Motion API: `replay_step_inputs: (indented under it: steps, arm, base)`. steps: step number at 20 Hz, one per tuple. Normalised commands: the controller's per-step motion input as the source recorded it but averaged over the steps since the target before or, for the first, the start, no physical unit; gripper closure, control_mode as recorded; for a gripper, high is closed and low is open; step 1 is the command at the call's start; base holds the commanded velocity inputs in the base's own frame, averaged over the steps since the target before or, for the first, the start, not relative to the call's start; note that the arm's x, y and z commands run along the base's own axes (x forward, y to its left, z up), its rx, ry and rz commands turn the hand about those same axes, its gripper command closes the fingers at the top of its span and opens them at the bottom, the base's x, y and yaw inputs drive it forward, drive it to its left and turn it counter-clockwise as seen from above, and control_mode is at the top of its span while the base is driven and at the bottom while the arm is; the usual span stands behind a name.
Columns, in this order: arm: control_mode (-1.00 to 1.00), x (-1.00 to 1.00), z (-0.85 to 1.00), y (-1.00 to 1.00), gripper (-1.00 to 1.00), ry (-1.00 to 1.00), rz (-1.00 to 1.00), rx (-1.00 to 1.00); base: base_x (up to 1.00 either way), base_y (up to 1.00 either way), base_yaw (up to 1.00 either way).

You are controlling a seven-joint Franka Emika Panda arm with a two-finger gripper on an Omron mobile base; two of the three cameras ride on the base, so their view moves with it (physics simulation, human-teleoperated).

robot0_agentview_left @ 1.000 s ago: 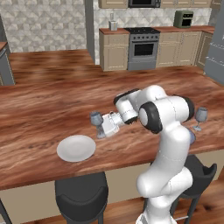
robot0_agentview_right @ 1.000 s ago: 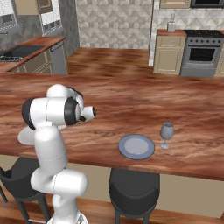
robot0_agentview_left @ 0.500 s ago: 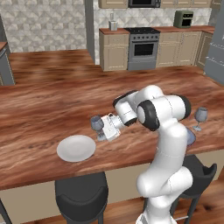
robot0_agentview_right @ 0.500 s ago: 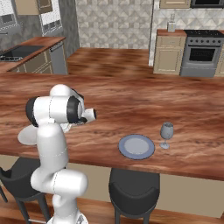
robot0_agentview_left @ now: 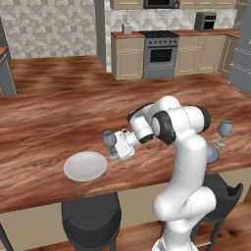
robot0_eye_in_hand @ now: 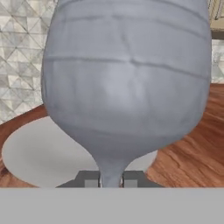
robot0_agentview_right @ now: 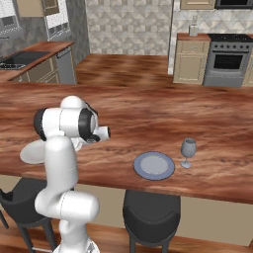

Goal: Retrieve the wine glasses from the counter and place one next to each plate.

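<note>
Island top [robot0_agentview_left: 44, 122], long, wood-grain, one: it is carrying both plates and the second glass.

Stools, dark, round-seated, two: one [robot0_agentview_left: 90, 215] is standing under the island's near edge below the white plate, the other [robot0_agentview_right: 150, 215] is sitting below the greyish-blue plate.

Plates, two. The white plate [robot0_agentview_left: 85, 165] is lying flat toward the left of the island, near its front edge. The greyish-blue plate [robot0_agentview_right: 154, 165] is lying toward the right, partly hidden behind the arm in the left base view.

Wine glasses, two, translucent blue-grey. The first glass [robot0_agentview_left: 110, 139] is being held tilted just to the right of the white plate, close beside its rim; from the hand camera its bowl [robot0_eye_in_hand: 127, 83] is looming large, with the white plate [robot0_eye_in_hand: 39, 155] behind it. The second glass [robot0_agentview_right: 188, 148] is standing upright on the island just right of the greyish-blue plate, free of any grip.

Gripper [robot0_agentview_left: 117, 145], one: it is reaching sideways at the first glass, its two dark fingertips [robot0_eye_in_hand: 89, 178] pinching the thin stem from either side, low under the bowl.

Arm [robot0_agentview_left: 184, 162], white, one: it is rising from the floor in front of the island and bending left over the top.

Background, far wall: one steel range [robot0_agentview_left: 158, 53] is sitting between beige cabinets; one toaster oven [robot0_agentview_left: 205, 21] is standing on the counter [robot0_agentview_left: 215, 32] to the right of it.
</note>
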Motion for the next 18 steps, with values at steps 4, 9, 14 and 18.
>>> replay_step_inputs:
  steps: [4, 9, 14, 18]
  arm:
    - [-1.0, 0.0, -0.32, 0.0, 1.0, 0.0, 0.0, 0.01]
    - [-1.0, -0.14, -0.37, 0.0, 1.0, -0.13, 0.03, 0.0]
    - [-1.0, -0.1, -0.31, -0.01, -1.0, -0.09, 0.04, 0.0]
    - [-1.0, -0.25, -0.08, -0.26, -1.0, 0.0, 0.0, 0.02]
  base:
    - [0.0, 0.0, 0.0]
    - [0.0, 0.0, 0.0]
    - [0.0, 0.0, 0.0]
    - [0.0, 0.0, 0.0]
